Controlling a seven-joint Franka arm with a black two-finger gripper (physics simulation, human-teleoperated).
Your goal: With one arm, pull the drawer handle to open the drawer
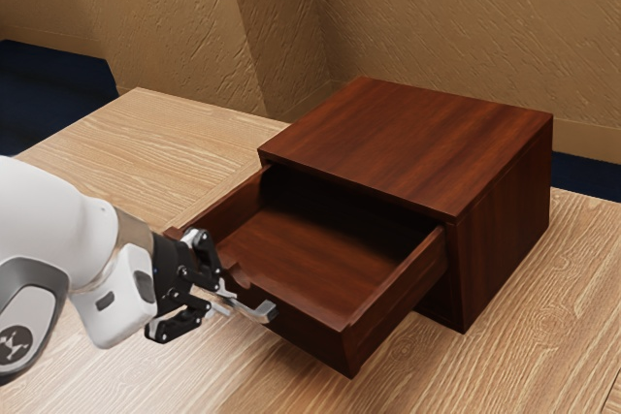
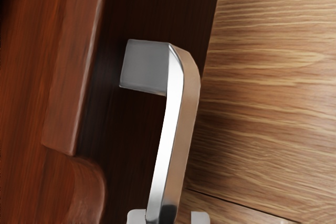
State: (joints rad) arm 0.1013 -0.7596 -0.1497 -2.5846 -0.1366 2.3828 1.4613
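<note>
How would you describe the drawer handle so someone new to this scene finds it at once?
Start at the dark wooden cabinet on the light table; its drawer stands pulled out toward the arm. On the drawer's front face sits the handle, a bent bar of silver metal where everything around it is dark brown wood.

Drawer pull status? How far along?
Done: the drawer stands well out of the cabinet, its inside exposed. In hand: the gripper is at the metal handle on the drawer front. Left: probably little, perhaps a final pull; I can't tell if it is at full travel.
</note>
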